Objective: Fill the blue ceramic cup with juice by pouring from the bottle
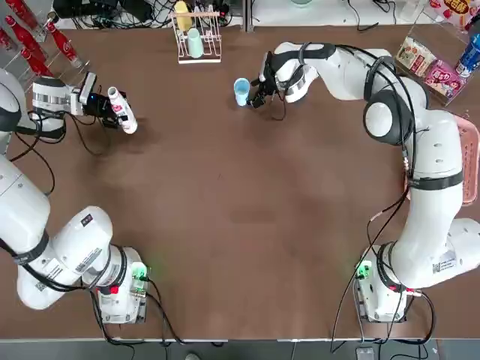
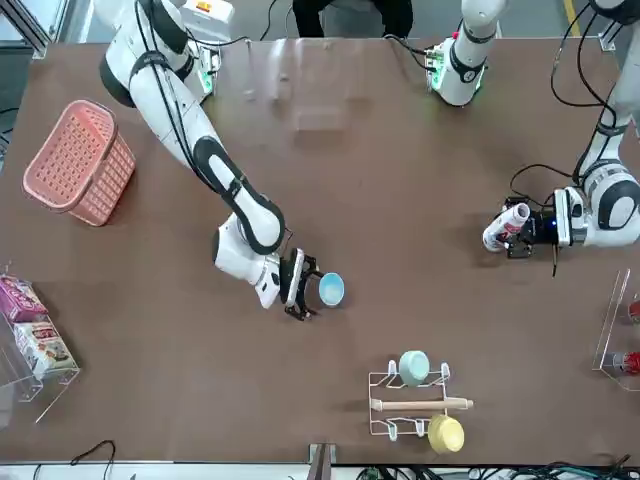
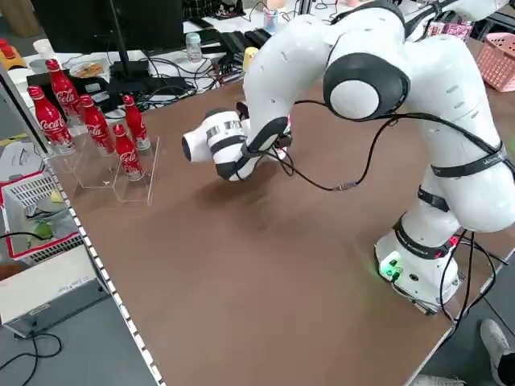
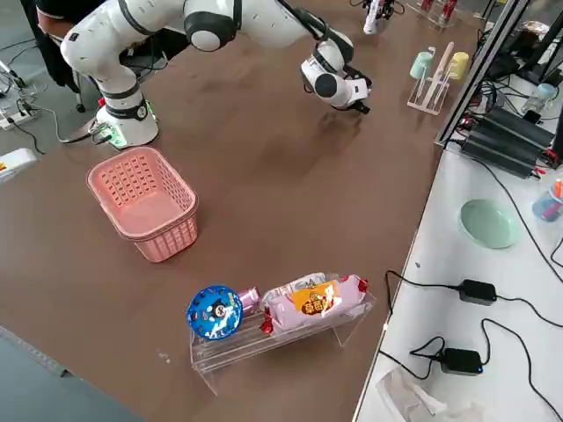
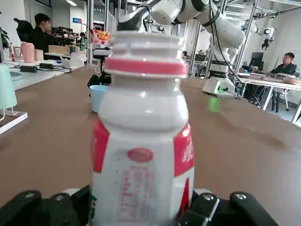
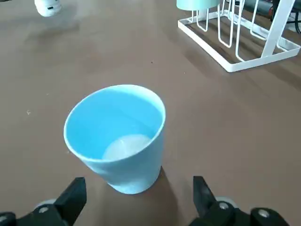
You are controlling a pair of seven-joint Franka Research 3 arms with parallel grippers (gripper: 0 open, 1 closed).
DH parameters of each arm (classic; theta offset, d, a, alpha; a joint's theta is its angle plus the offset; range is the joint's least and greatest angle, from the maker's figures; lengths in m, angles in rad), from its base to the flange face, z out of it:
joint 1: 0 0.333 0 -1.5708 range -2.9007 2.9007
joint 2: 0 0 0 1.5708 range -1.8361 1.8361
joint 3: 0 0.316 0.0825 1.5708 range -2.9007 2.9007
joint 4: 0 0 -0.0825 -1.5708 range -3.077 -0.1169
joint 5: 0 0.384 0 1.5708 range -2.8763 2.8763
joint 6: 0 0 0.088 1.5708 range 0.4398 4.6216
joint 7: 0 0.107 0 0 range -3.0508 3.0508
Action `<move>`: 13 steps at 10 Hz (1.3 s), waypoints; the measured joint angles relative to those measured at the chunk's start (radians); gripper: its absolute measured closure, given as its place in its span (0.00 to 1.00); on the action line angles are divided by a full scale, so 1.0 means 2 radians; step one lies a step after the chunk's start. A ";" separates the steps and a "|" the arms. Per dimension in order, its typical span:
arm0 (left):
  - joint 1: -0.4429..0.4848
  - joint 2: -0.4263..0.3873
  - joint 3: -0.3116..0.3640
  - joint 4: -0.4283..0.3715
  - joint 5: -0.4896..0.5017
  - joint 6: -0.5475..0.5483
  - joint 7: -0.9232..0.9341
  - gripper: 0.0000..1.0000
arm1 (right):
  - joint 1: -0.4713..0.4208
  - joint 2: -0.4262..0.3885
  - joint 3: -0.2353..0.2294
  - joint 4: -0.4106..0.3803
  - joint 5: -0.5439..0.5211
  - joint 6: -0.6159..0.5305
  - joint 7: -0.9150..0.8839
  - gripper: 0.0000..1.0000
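Left gripper (image 5: 141, 207): clenched on the bottle (image 5: 141, 155), held at the table's left side.
Right gripper (image 6: 140, 197): released, fingers apart, beside the cup.
Blue cup (image 6: 117, 136): stood upright on the table (image 1: 225, 225).

Robot arms: two, left arm (image 1: 79, 232) and right arm (image 1: 416, 150). Grippers: two, left gripper (image 1: 110, 109), right gripper (image 1: 255, 90). White bottle with red-pink label (image 1: 122, 110): one. Red cola bottles (image 3: 50, 122): five in left side view. Cups: three, being one light-blue cup (image 1: 241, 91), one mint-green cup (image 1: 195, 43), one yellow cup (image 1: 182, 15). White rack (image 1: 199, 59): one. Pink basket (image 4: 145, 198): one. Pale green bowl (image 4: 488, 223): one. Black power adapters (image 4: 478, 292): two in right side view. Snack bags (image 1: 415, 56): at least two; exact total unclear.
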 joint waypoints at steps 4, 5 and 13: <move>-0.003 -0.002 -0.060 0.000 -0.018 0.055 -0.042 0.50 | 0.003 0.005 0.006 0.001 0.000 0.007 0.000 0.00; -0.003 -0.002 -0.078 0.000 -0.018 0.074 -0.057 0.50 | 0.004 0.007 0.008 0.005 0.000 0.009 0.000 0.00; -0.116 -0.009 -0.122 0.010 -0.099 0.210 -0.183 0.52 | 0.017 0.035 0.008 0.035 0.000 0.014 -0.001 0.02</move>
